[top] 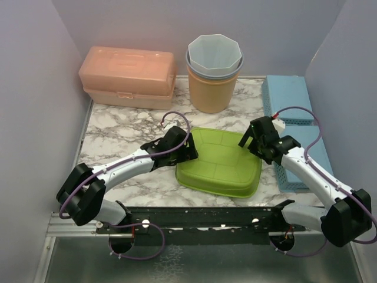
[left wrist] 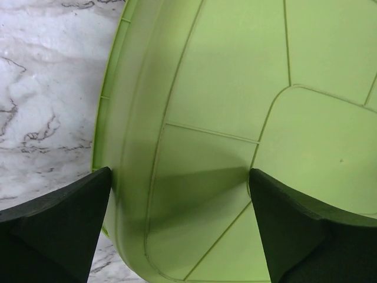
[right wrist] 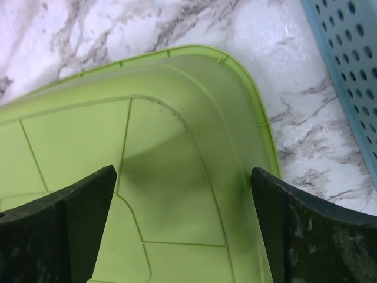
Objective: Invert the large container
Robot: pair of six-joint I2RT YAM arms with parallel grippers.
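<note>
1. Two grippers on record, left gripper [top: 189, 150] and right gripper [top: 250, 140], each with its jaws spread wide and gripping nothing.
2. Large green container [top: 219, 162]: at the middle of the marble table [top: 115, 138], between the two grippers, ribbed bottom face upward and rim down on the tabletop.
3. Left gripper, placement: at the container's left side. In its wrist view, one finger is over the rim edge and the other over the base. Contact cannot be told.
4. Right gripper, placement: at the container's far right corner, with its fingers to either side of that corner.
5. Pink lidded box [top: 128, 75]: far left, closed.
6. Tan bin [top: 212, 93], upright, with a pale grey bin [top: 214, 54] nested inside: far centre.
7. Blue perforated tray [top: 287, 112]: along the right edge, partly under the right arm.
</note>
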